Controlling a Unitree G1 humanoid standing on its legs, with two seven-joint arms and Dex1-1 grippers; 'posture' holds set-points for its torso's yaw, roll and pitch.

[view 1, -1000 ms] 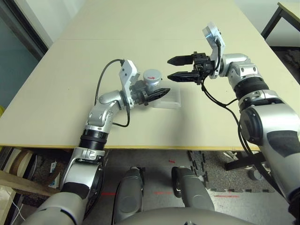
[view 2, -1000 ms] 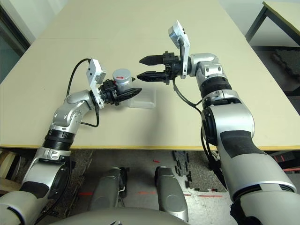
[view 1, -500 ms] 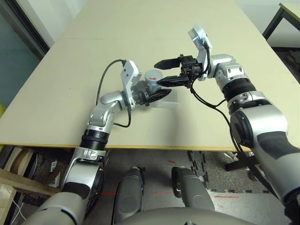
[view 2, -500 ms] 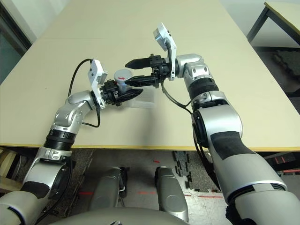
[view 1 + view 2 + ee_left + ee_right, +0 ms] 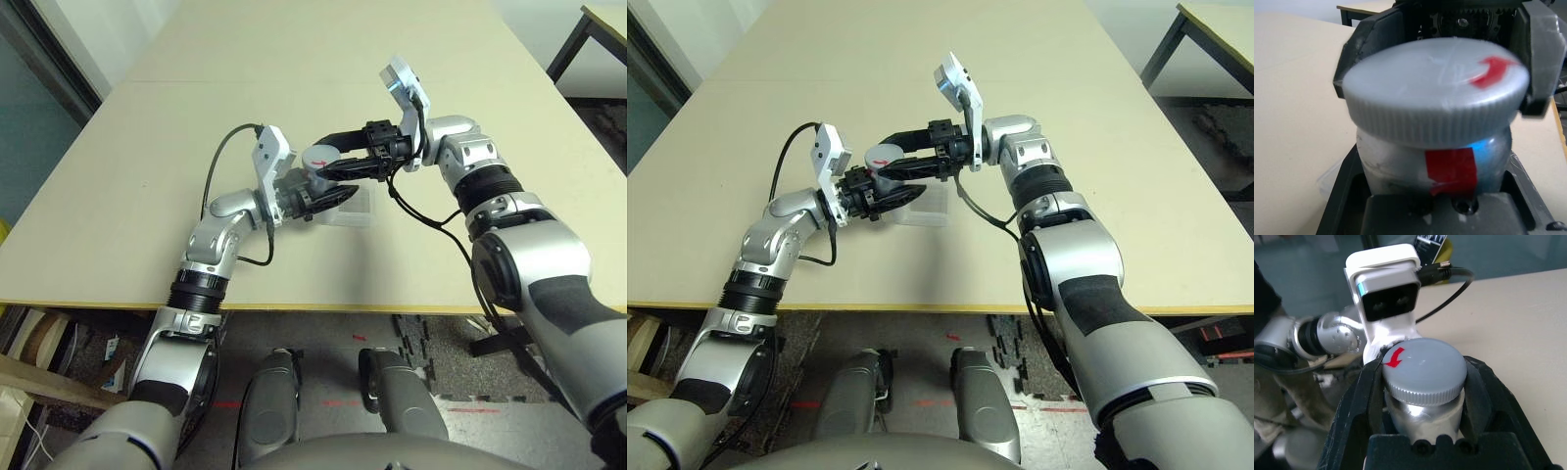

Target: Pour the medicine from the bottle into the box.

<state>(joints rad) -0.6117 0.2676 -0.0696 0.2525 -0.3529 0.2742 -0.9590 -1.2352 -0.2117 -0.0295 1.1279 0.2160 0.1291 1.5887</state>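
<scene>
The silver-grey bottle point(image 5: 315, 163) with its round grey cap point(image 5: 1424, 367) and a red mark point(image 5: 1452, 166) is held upright just above the table, with my left gripper point(image 5: 328, 189) shut on its body. My right gripper point(image 5: 324, 159) reaches in from the right and is shut on the cap, one black finger point(image 5: 1359, 396) on each side. The clear shallow box point(image 5: 359, 207) lies on the table right beside the bottle, partly under the left gripper's fingertips. No medicine can be seen; the bottle is capped.
The beige table point(image 5: 118, 196) stretches wide to the left and far side. A dark table leg point(image 5: 573, 39) and floor show past the right edge. A black cable point(image 5: 220, 162) loops from my left wrist.
My right gripper has travelled left from open air beside the box until its fingers straddle the bottle's cap. The left gripper and the bottle have stayed where they were.
</scene>
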